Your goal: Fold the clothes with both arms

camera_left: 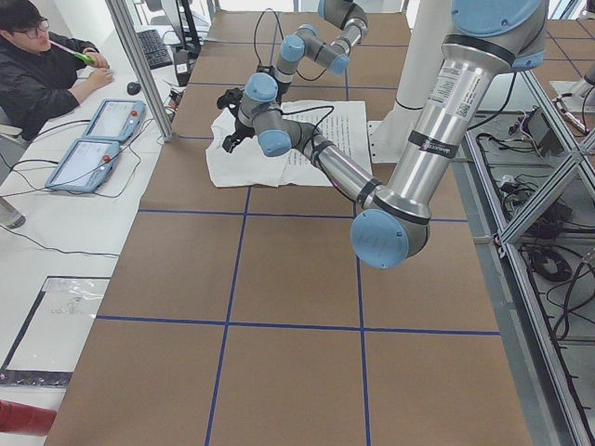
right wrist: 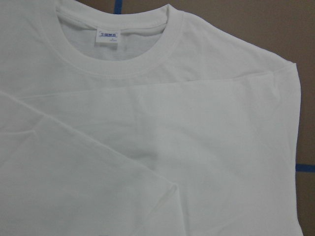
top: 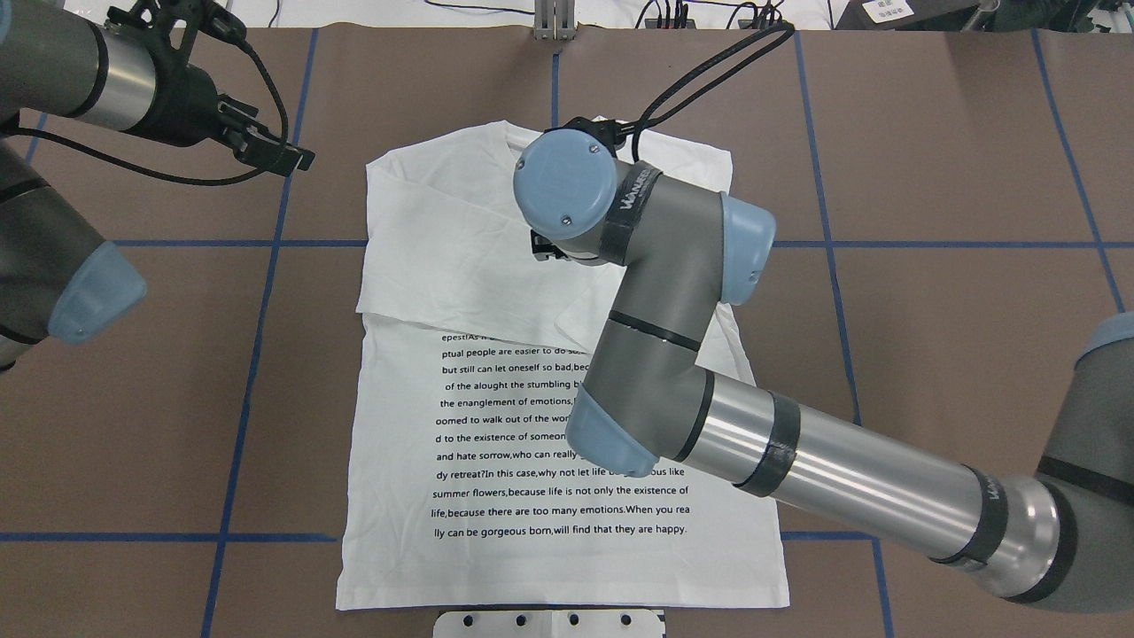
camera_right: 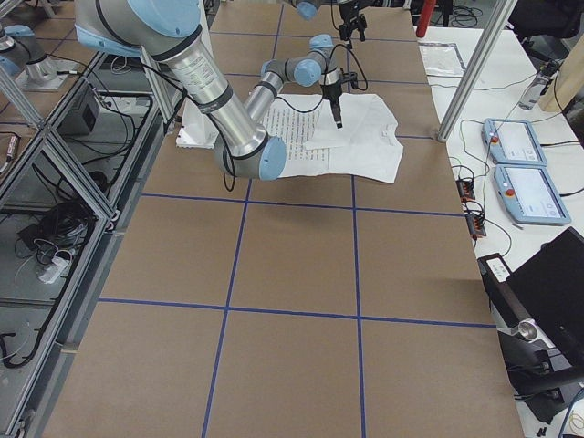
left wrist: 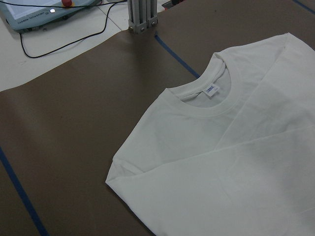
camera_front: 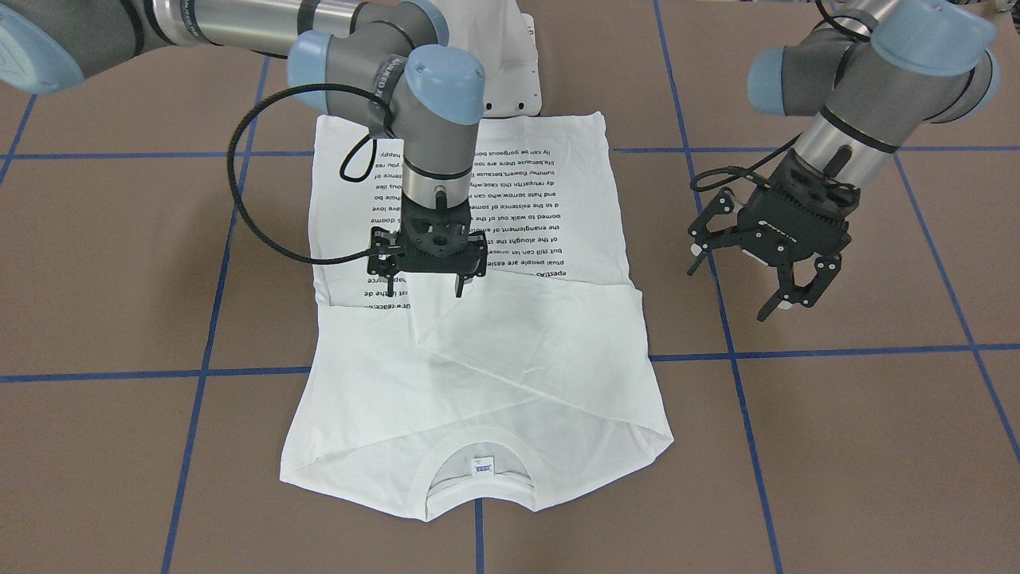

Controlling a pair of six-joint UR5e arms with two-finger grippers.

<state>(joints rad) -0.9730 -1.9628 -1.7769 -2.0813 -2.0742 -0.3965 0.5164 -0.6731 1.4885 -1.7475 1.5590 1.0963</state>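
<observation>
The white long-sleeved T-shirt (camera_front: 518, 375) lies flat on the brown table with its printed text up and both sleeves folded across the chest. Its neck label (camera_front: 482, 465) is at the end far from the robot. The shirt also shows in the overhead view (top: 461, 266) and in both wrist views (left wrist: 221, 162) (right wrist: 172, 147). My right gripper (camera_front: 425, 288) points down at a slant just over the folded sleeves at the shirt's middle, open and empty. My left gripper (camera_front: 733, 291) hovers over bare table beside the shirt, open and empty; it also shows in the overhead view (top: 283, 155).
The white metal pedestal (camera_front: 510, 64) stands at the shirt's hem end. Blue tape lines cross the table. An aluminium post (top: 554, 22) stands at the far edge. An operator (camera_left: 37, 74) sits beyond it, by the control tablets (camera_left: 93, 139).
</observation>
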